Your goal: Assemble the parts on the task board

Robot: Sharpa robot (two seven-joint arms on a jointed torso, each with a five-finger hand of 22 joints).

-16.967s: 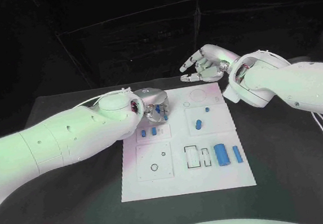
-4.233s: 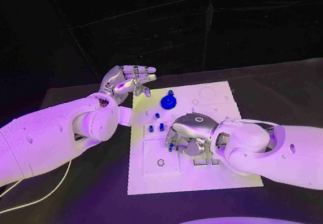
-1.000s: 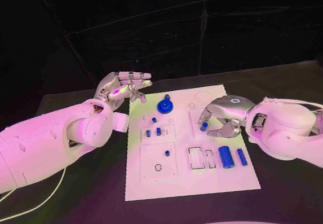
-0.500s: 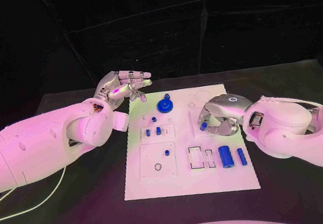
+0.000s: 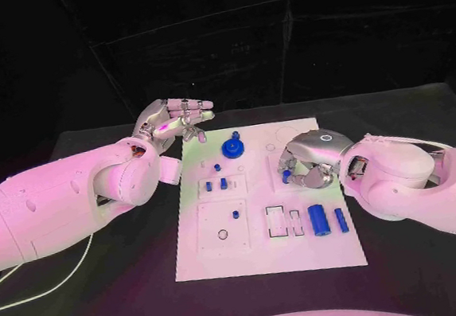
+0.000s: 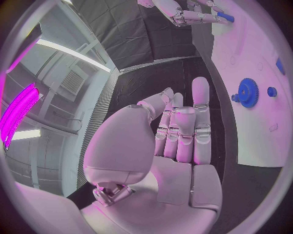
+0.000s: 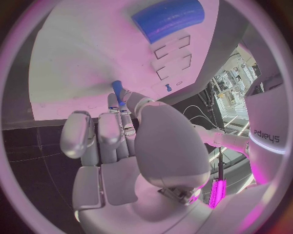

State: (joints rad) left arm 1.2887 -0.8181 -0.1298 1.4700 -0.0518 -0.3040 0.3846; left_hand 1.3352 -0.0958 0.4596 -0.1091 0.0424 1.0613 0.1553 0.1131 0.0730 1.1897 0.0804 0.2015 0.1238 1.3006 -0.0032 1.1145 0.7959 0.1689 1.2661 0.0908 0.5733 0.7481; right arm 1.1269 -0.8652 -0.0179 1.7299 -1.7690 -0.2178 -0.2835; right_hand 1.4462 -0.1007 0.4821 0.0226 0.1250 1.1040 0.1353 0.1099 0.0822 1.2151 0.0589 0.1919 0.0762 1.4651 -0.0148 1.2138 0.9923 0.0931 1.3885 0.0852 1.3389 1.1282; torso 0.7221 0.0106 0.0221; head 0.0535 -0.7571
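The white task board (image 5: pixel 267 250) lies in the middle of the table. My right hand (image 5: pixel 308 168) hovers over the board's right middle and pinches a small blue peg (image 5: pixel 286 175) (image 7: pixel 117 90) between thumb and fingers. My left hand (image 5: pixel 172 121) (image 6: pixel 182 127) is raised off the board's far left corner, its fingers straight and holding nothing. On the board stand a blue gear (image 5: pixel 234 148) (image 6: pixel 248 91) and two short blue pegs (image 5: pixel 215 185). A blue cylinder (image 5: pixel 318 220) (image 7: pixel 168 18) and a thin blue bar (image 5: pixel 341 221) lie near the right edge.
Two rectangular slots (image 5: pixel 282 221) (image 7: pixel 172 56) sit left of the cylinder. A small blue pin (image 5: pixel 217 168) stands below the gear. Black table (image 5: pixel 111 304) surrounds the board, with a white cable (image 5: pixel 39 287) at the left.
My right hand has come down from the far side over the board and now pinches the blue peg. The left hand has risen off the board.
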